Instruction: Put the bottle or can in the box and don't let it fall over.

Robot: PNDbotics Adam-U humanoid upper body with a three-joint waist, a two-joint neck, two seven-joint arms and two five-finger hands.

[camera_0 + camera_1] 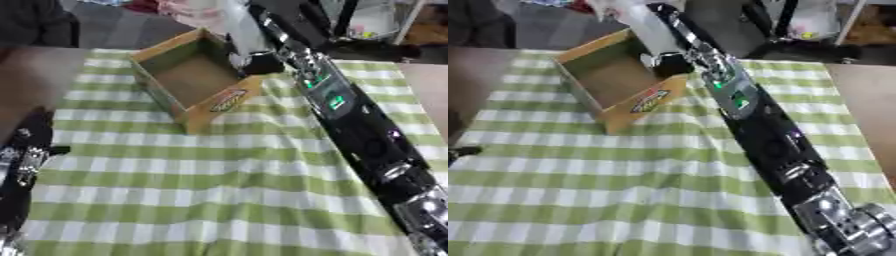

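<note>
Table (219, 200): covered in green-and-white checked cloth, bearing an open cardboard box (197, 75). Right hand (260, 62): at the box's far corner, fingers' state indiscernible. Left hand (22, 160): at left edge, likewise unclear.

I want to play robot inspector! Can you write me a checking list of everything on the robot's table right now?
Surface: table under a green and white checked cloth.
Job's things: open cardboard box standing at the far side; it looks empty inside. Whitish, see-through bottle in the right hand.
Clutter: nothing seen on the cloth.
Hands: right arm stretches up to the box's far right corner; its hand is a dark blur there, fingers unclear. Left hand sits at the left edge, fingers unclear.
Cables: nothing seen.
Surroundings: blurry dark shapes and floor beyond the table.
</note>
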